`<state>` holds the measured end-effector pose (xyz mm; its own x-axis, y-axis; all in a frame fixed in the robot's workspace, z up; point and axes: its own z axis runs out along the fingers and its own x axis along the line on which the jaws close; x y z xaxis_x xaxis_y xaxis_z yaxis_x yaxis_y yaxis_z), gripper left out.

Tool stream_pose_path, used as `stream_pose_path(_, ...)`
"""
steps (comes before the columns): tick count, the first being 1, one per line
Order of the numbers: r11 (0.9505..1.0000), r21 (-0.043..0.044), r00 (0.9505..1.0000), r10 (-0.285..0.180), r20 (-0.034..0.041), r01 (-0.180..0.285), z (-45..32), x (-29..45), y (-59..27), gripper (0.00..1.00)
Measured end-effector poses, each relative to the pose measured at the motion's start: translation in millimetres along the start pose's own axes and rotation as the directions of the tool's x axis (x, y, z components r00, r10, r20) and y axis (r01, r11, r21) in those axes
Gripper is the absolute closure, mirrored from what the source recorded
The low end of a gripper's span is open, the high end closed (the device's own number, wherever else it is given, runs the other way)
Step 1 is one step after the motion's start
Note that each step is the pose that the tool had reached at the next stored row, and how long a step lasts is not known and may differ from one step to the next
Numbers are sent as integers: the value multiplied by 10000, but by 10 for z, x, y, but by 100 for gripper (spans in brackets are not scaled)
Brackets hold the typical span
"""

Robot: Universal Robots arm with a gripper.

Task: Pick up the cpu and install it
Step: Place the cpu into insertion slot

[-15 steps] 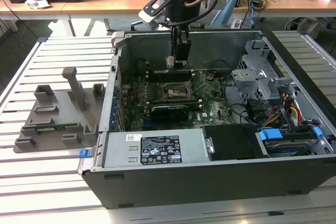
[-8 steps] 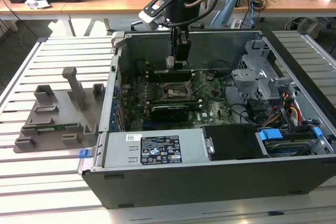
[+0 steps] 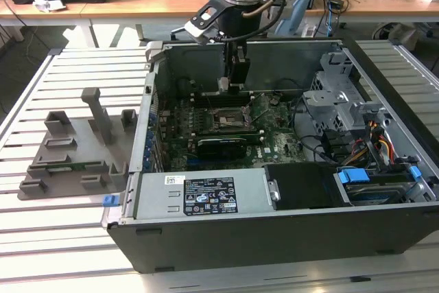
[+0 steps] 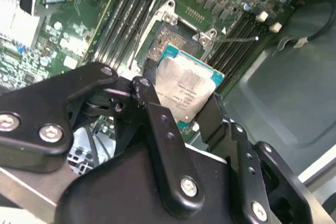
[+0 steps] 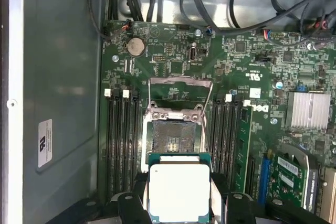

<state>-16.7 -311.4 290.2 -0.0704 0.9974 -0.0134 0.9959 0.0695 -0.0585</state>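
Observation:
My gripper (image 3: 233,87) hangs inside the open computer case (image 3: 206,238), above the motherboard. It is shut on the cpu (image 4: 186,90), a flat square chip with a silvery top and a green rim, held by two opposite edges between the black fingers (image 4: 157,124). The cpu (image 5: 179,190) hovers just beside the open socket (image 5: 173,140), whose metal bracket (image 5: 181,95) is swung up. In the exterior view the socket (image 3: 225,120) lies right below the gripper. The chip does not touch the socket.
Rows of memory slots (image 5: 122,145) flank the socket on both sides. A silver heatsink (image 5: 310,109) and cables (image 5: 210,3) lie nearby. The grey case wall (image 5: 58,103) stands close by. A grey parts fixture (image 3: 75,149) sits on the slatted table at the exterior view's left.

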Motion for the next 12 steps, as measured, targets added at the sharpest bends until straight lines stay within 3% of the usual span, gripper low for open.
stream_pose_path(2, 9996, -2, 9996, -298, 18, 298, 33, 5, 4, 45)
stream_pose_path(5, 9995, -2, 9995, -305, 19, 305, 104, 13, 17, 45)
stream_pose_path(12, 9995, -1, 9995, -305, 22, 305, 114, 13, 18, 45)
